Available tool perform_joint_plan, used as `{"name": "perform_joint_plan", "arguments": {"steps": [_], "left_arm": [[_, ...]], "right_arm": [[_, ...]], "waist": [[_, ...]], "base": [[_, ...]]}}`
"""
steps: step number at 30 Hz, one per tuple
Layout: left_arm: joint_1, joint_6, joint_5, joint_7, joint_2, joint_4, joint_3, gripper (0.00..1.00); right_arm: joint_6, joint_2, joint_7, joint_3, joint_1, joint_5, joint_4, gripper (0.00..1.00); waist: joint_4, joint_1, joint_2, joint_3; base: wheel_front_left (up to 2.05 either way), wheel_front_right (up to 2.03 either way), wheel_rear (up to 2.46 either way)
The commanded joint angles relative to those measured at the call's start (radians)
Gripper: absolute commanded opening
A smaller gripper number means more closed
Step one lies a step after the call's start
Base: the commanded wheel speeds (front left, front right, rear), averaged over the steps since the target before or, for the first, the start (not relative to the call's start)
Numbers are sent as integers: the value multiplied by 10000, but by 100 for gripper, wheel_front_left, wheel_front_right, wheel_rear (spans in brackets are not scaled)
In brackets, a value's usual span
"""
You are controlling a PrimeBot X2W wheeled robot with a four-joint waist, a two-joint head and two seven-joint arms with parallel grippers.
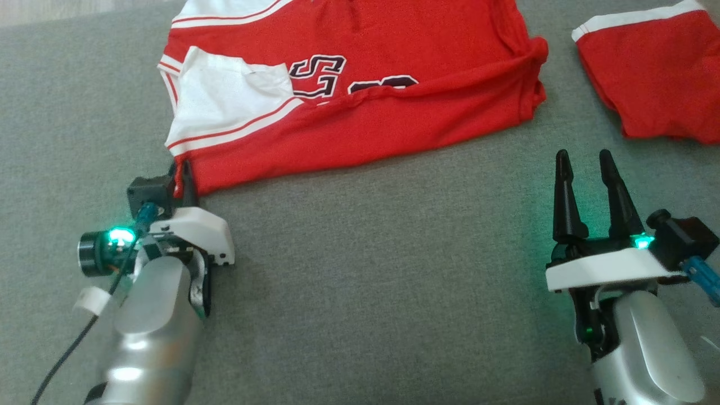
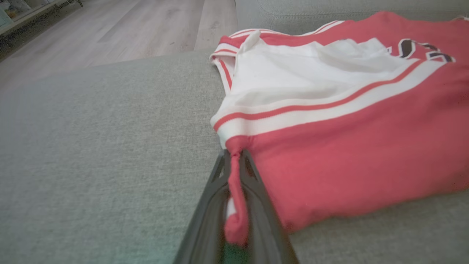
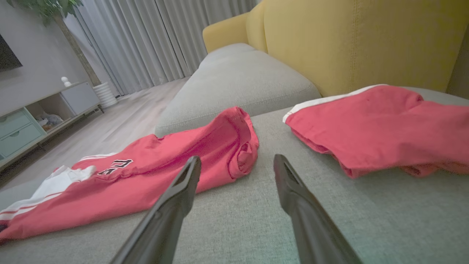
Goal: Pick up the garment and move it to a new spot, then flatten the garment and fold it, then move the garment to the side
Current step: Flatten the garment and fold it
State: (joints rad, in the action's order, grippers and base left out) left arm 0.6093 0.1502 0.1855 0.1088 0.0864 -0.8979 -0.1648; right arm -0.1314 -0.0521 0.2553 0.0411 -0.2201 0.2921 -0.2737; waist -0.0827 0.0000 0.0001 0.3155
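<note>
Grey sofa cushions (image 3: 238, 77), yellow backs (image 3: 348, 44); beyond lie pale wood floor (image 3: 121, 124), grey curtains (image 3: 154, 40), perhaps a cabinet (image 3: 36, 117).

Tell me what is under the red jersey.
The red jersey lies on the grey sofa cushion, its corner pinched by the left gripper. Whatever else might sit beneath the cloth is covered.

Black-outlined letter "S" (image 1: 318, 76) on the red jersey (image 1: 427, 121); neighbouring lettering unreadable.

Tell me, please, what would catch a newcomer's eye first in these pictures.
The red-and-white jersey with dark lettering sprawls across the grey fabric sofa. The left end effector pinches its near corner; the right end effector hovers open near a second red garment with white trim.
</note>
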Motion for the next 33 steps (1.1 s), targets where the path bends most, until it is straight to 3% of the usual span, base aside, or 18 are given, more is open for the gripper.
{"name": "perform_joint_plan", "arguments": {"steps": [1,9,17,21,27,28,29,30,33], "left_arm": [[-124,21,83,3,232,-180,200,0],[187,-411,183,1463,-62,1024,-17,0],[-173,-683,-216,1526,-222,3361,-473,0],[-218,-740,-306,1527,-284,3797,-718,0],[-188,-741,-337,1528,-317,3893,-851,0],[-196,-728,-348,1528,-319,3861,-852,0],[-210,-721,-356,1528,-319,3821,-845,0],[-232,-714,-363,1528,-315,3772,-826,0],[-346,-699,-363,1529,-234,3595,-728,0]], "right_arm": [[7,17,64,210,-257,-7,203,100],[7,18,-348,-371,-1403,-601,-1515,100],[7,18,-1492,-1209,-3475,-1826,-3719,100],[7,18,-1913,-2108,-4400,-3192,-5062,100],[7,18,-2081,-2756,-5087,-3911,-6407,100],[7,18,-2074,-2792,-5157,-4017,-6590,89],[7,18,-2026,-2835,-5220,-4105,-6742,27],[7,18,-1932,-2882,-5271,-4200,-6854,0],[7,18,-1633,-2988,-5351,-4383,-7164,0]], "waist": [[46,0,-1,-25],[531,0,-1,-222],[994,0,-1,1],[1245,0,-1,222],[1402,0,-1,330],[1410,0,-1,323],[1409,0,-1,300],[1397,0,-1,261],[1318,0,-1,78]], "base": [[0,0,0],[0,0,0],[0,0,0],[0,0,0],[0,0,0],[0,0,0],[0,0,0],[0,0,0],[0,0,0]]}}
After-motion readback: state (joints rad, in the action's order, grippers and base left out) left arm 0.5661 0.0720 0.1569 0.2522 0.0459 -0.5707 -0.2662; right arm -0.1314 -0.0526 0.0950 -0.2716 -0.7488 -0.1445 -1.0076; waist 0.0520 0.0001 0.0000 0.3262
